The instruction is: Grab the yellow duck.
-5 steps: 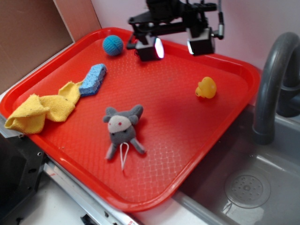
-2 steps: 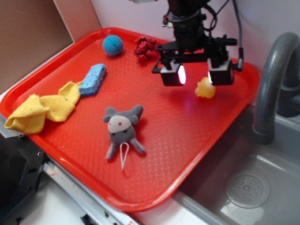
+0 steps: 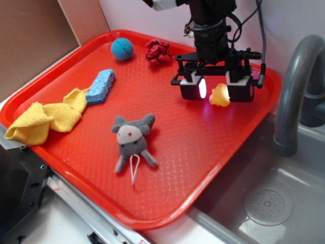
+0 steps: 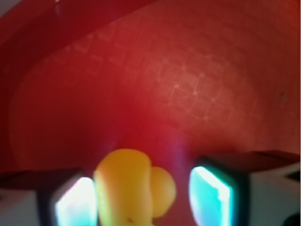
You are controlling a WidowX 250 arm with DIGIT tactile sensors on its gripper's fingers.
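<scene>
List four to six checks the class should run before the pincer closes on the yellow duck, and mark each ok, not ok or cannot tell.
1. Pincer open: ok.
2. Yellow duck between the pads: ok in both views.
3. Duck centred: not ok; the wrist view shows it nearer one pad.
4. Pincer low enough: cannot tell.
5. Nothing else in the gap: ok; only the red tray shows there.
6. Red crumpled toy clear of the arm: ok.
</scene>
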